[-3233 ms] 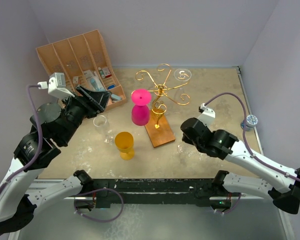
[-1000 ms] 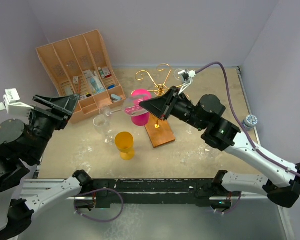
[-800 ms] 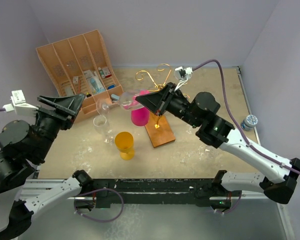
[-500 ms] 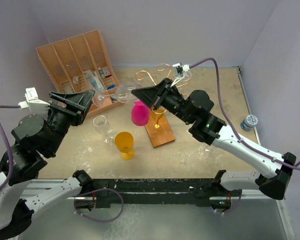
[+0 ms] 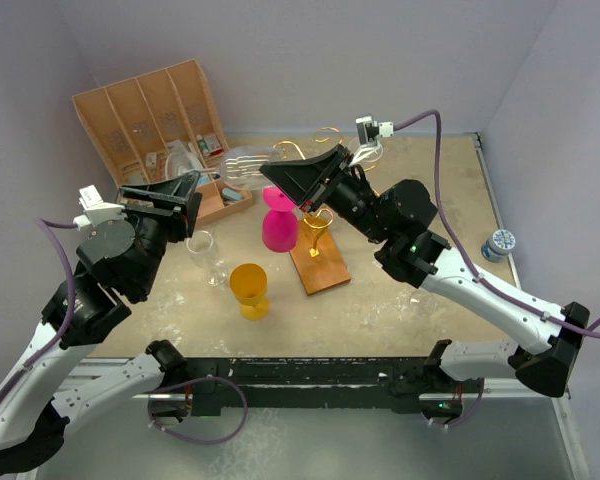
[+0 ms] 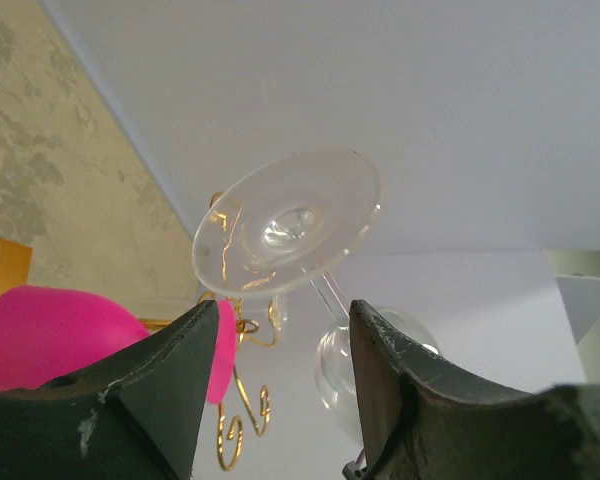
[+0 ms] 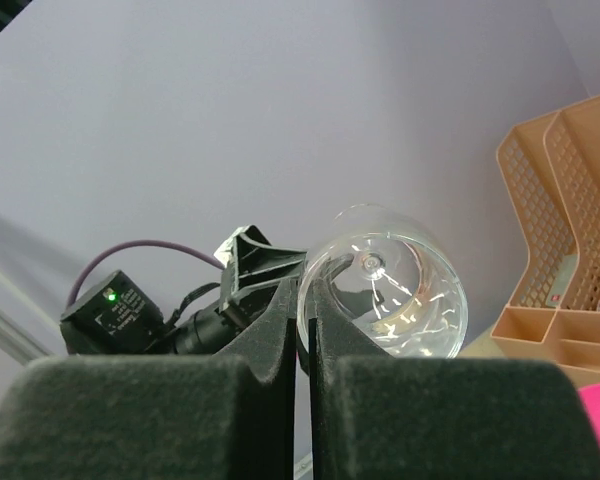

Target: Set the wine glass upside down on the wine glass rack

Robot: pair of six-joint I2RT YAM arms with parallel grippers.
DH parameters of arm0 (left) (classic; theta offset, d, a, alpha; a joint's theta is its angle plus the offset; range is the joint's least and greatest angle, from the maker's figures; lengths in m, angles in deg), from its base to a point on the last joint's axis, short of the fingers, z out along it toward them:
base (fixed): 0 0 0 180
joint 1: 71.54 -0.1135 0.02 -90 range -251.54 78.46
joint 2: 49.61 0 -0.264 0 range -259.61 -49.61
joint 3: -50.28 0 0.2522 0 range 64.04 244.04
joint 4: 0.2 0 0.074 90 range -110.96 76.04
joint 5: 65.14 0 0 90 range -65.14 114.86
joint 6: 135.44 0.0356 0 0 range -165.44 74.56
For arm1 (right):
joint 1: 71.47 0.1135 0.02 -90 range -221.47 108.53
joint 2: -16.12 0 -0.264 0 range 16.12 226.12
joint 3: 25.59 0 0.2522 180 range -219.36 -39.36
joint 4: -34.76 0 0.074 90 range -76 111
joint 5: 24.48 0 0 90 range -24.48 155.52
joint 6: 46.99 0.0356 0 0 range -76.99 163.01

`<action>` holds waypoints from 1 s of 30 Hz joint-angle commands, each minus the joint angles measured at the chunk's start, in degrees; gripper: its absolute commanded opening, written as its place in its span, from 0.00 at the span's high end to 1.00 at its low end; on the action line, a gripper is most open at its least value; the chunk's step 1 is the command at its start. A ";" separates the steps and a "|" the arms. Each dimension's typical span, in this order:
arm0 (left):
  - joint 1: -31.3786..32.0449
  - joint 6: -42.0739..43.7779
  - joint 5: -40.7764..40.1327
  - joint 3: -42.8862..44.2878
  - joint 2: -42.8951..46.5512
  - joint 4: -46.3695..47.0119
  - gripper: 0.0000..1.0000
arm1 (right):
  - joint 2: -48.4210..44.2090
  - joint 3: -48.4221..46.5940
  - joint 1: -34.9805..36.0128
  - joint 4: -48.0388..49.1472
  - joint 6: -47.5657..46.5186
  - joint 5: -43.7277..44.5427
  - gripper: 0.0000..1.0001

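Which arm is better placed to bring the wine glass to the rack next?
Right: the right claw seems shut on the wine glass at its bowl rim, nearer the rack; the left claw is open.

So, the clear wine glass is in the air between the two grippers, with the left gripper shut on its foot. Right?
No: the left gripper is open; the foot of the clear wine glass lies beyond its spread fingers, untouched, as the left wrist view shows. The glass is indeed in the air between it and the right gripper.
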 commanded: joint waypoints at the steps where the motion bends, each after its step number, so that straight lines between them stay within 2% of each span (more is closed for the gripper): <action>1: -0.14 -4.71 -6.80 -0.87 0.97 5.68 0.49 | -0.43 -1.98 0.19 9.34 1.03 -2.33 1.00; 6: -0.18 -3.54 -9.12 -3.23 2.43 13.26 0.53 | -0.35 -0.35 0.19 12.28 2.70 -4.52 1.00; 24: -0.20 -0.83 -12.26 -0.39 -2.85 20.78 0.55 | 1.19 2.66 0.19 17.67 5.69 -10.20 1.00; 26: -0.16 -0.36 -12.63 -0.40 -3.37 21.39 0.60 | 1.33 2.87 0.14 17.79 5.75 -10.18 1.00; 30: -0.14 0.65 -14.02 -0.78 -3.18 22.21 0.77 | 0.95 3.44 0.19 17.70 5.78 -10.07 1.00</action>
